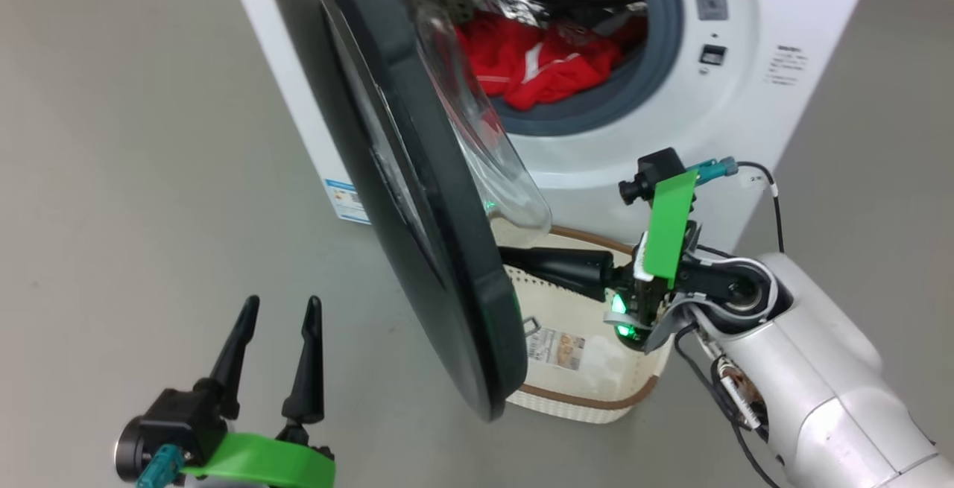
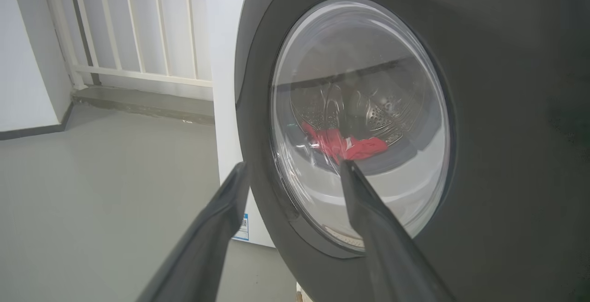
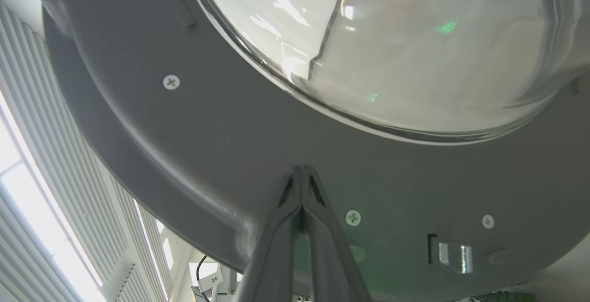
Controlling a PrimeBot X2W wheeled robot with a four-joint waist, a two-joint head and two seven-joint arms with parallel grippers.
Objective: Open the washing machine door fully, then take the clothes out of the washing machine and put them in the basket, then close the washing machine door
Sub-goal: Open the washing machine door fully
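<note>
The washing machine door (image 1: pixel 417 197) stands part open and is seen nearly edge-on from the head view, its black rim running from the top of the picture down to a low edge that overhangs the basket (image 1: pixel 589 401). Its glass bowl (image 1: pixel 481 138) bulges back toward the washing machine (image 1: pixel 745 100), leaving a wedge of open room between door and drum mouth. In the lower part of the drum lie the red clothes (image 1: pixel 544 63), resting against the grey rubber ring (image 1: pixel 656 63). The basket sits on the floor just before the machine's front, partly hidden by the door's edge, with a paper label (image 1: pixel 555 346) on its bottom. The right end effector (image 3: pixel 302 170) is closed on nothing, fingers pressed together. It reaches across the basket to the door's inner grey face just below the bowl's edge and near a screw (image 3: pixel 353 217); contact cannot be told. The left end effector (image 1: pixel 279 309) is wide open and holds nothing, on the door's outer side and well apart from it, over the bare grey floor (image 1: pixel 112 175). From the left wrist view, a white railing (image 2: pixel 138 25) stands beyond the machine's side.
</note>
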